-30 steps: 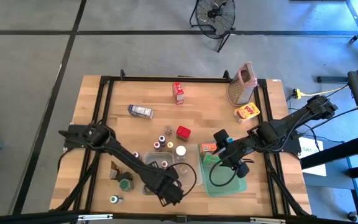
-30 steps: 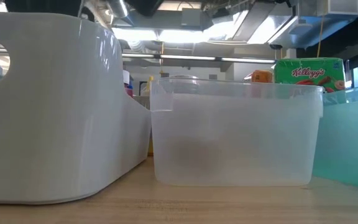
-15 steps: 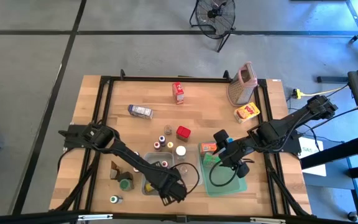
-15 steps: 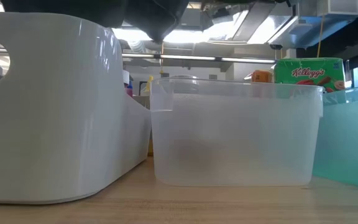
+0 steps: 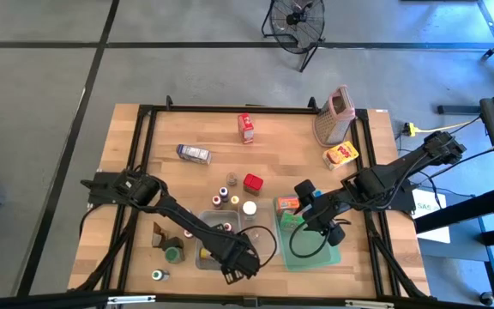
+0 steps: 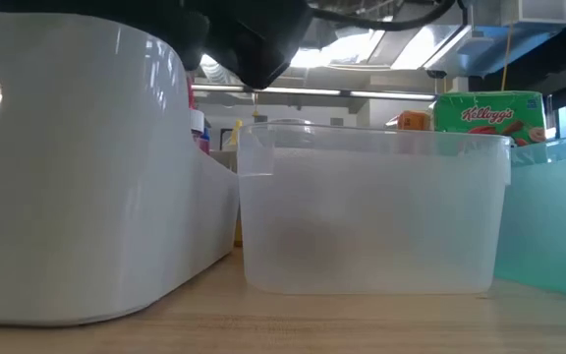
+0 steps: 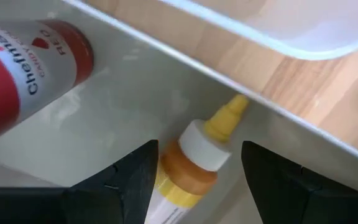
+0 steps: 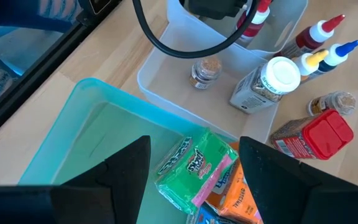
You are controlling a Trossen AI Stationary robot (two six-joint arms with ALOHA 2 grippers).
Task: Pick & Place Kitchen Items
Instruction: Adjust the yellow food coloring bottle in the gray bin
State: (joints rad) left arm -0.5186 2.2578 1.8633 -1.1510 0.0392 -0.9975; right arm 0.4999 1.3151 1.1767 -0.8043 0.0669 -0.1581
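Note:
My left gripper is open and reaches down into the white tub at the near edge. In the left wrist view its fingers stand on either side of a yellow-nozzled bottle lying on the tub floor, without visibly touching it. A red-labelled bottle lies beside it. My right gripper is open above the green tray, which holds a green carton and an orange carton. More jars and cartons stand on the table.
A clear tub between white tub and tray holds a small jar and a white-capped jar. The pink-topped grater stands at the far right. A yellow carton lies beside the grater and a blue carton left of mid-table. Green-capped jars stand near left.
My left gripper has moved slightly toward the table's right and come down into the white tub; in the low view its dark body sinks further into the picture from above. The right arm has kept still.

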